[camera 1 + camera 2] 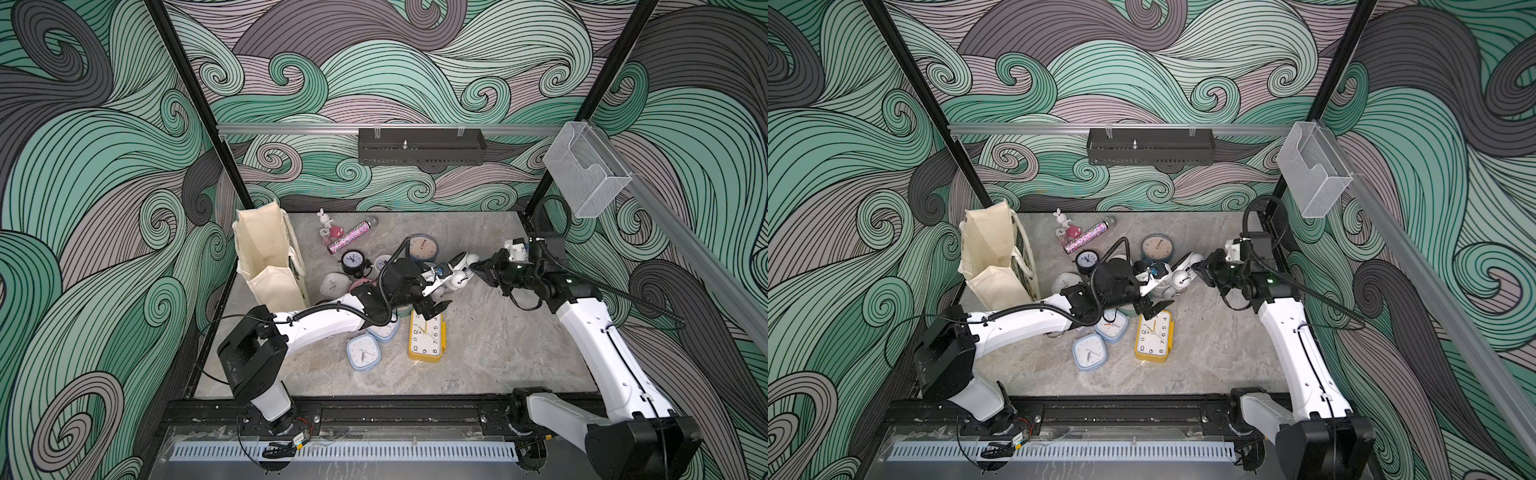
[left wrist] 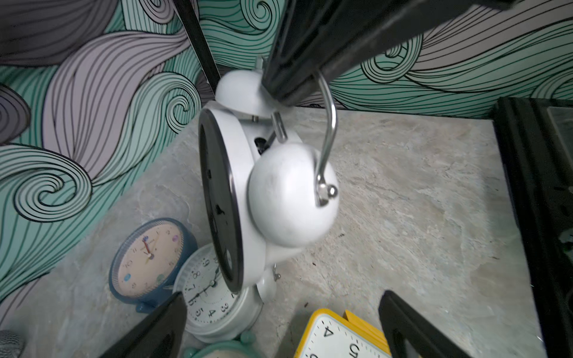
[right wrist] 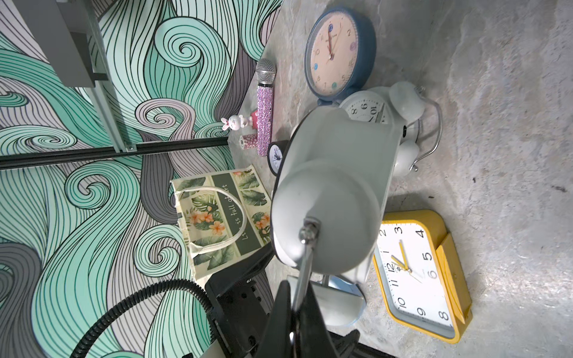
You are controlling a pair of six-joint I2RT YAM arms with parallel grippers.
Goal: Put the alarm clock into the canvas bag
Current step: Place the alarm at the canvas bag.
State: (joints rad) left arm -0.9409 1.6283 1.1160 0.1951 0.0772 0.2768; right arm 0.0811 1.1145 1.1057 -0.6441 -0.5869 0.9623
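Observation:
A white twin-bell alarm clock point(image 1: 459, 270) point(image 1: 1177, 274) hangs above the table's middle. My right gripper point(image 1: 478, 266) point(image 3: 299, 297) is shut on the clock's metal handle, and the clock point(image 3: 328, 198) fills the right wrist view. My left gripper point(image 1: 436, 286) point(image 2: 283, 296) stands open just left of the clock point(image 2: 273, 192), with nothing between its fingers point(image 2: 155, 328). The cream canvas bag point(image 1: 270, 257) point(image 1: 994, 257) stands upright and open at the table's far left. Its green floral panel point(image 3: 223, 217) shows in the right wrist view.
Below the arms lie a yellow rectangular clock point(image 1: 426, 336), two light blue square clocks point(image 1: 363, 351), a blue round clock point(image 1: 423, 248), a small black bell clock point(image 1: 353, 262) and several others. A glitter microphone point(image 1: 351, 237) and a rabbit figure point(image 1: 323, 220) sit at the back.

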